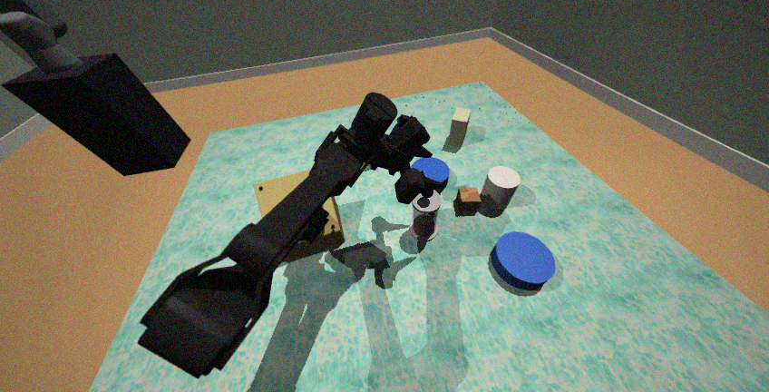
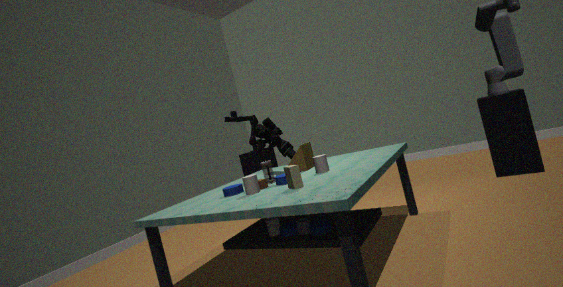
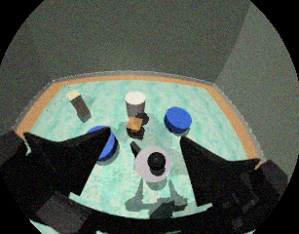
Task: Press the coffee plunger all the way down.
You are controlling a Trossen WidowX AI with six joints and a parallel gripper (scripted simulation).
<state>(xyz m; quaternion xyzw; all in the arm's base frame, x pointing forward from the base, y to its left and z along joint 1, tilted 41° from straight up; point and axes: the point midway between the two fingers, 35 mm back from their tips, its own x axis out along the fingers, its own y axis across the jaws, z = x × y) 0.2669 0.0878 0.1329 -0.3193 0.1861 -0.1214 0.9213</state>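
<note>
Black plunger knob (image 3: pixel 157 160) between open hand (image 3: pixel 145 159)

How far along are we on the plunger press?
Done, by the look of it: the plunger knob sits low on the lid of the coffee press, which stands upright on the table. In hand: the release. The gripper is open, its fingers wide on either side of the knob and touching nothing. Left: only backing the arm clear without knocking the press.

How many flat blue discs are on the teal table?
2. One flat blue disc lies at the table's near right; the other sits behind the coffee press, partly hidden by the open gripper.
</note>
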